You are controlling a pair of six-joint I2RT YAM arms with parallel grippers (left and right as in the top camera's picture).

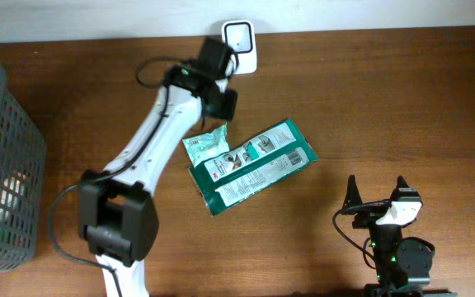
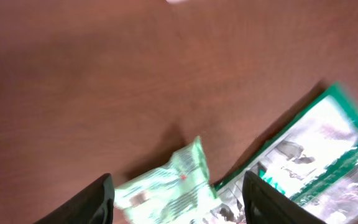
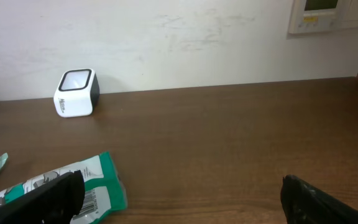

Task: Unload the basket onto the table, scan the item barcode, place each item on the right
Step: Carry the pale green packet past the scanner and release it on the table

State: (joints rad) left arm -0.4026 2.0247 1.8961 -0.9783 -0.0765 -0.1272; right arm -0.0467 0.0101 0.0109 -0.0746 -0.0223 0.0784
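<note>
My left pincer [image 2: 178, 186] stands with its jaws spread and nothing clamped. A small, crinkled pale-green packet [image 2: 188, 165] lies on the brown wooden table [image 2: 104, 74] below my fingertips, and I do not touch it. Just beside it lies a flat green-and-white printed pouch [image 1: 252, 165], its barcode face up. My right pincer [image 3: 180, 183] gapes wide, holding nothing, well apart from both. Farther off, at the table's back edge by the wall, sits the white cube scanner [image 1: 239, 41]. A grey wire basket [image 1: 2, 165] stands far to my left.
</note>
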